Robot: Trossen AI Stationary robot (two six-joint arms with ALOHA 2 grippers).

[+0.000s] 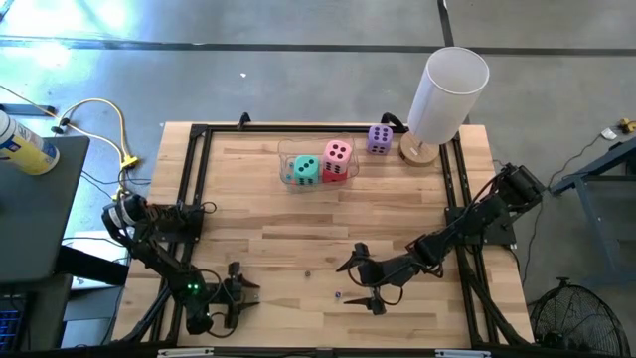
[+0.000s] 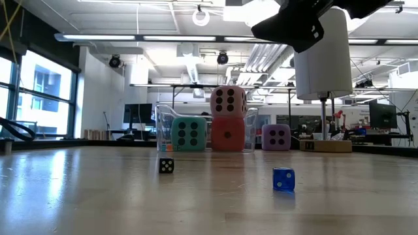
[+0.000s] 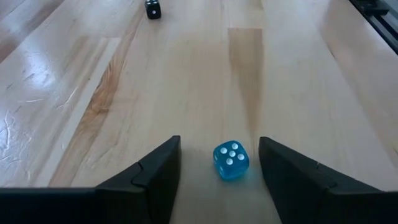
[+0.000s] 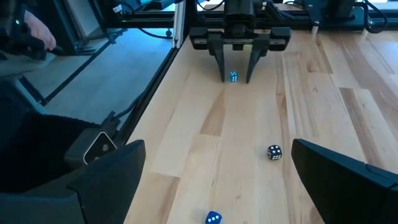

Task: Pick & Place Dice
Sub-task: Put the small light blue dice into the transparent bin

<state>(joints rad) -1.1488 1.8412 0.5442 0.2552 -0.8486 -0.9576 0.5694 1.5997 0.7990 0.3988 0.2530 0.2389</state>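
Observation:
My left gripper (image 1: 254,291) (image 3: 219,143) is low over the near left of the table, open. A small clear-blue die (image 3: 231,160) (image 4: 233,76) lies on the wood between its fingers, touching neither. A small black die (image 1: 307,269) (image 2: 166,166) and a small dark-blue die (image 1: 338,294) (image 2: 283,179) lie farther right. My right gripper (image 1: 350,283) (image 4: 217,168) hangs wide open above those two. At the back, a clear box (image 1: 288,159) holds the teal die (image 1: 303,170) and the red die (image 2: 228,134), with the pink die (image 1: 337,154) stacked on the red one. The purple die (image 1: 379,139) stands outside the box.
A tall white cylinder (image 1: 447,94) stands on a wooden base at the far right corner, next to the purple die. A black metal frame (image 1: 199,179) runs along the table's left, far and right edges. Bare wood lies between the small dice and the box.

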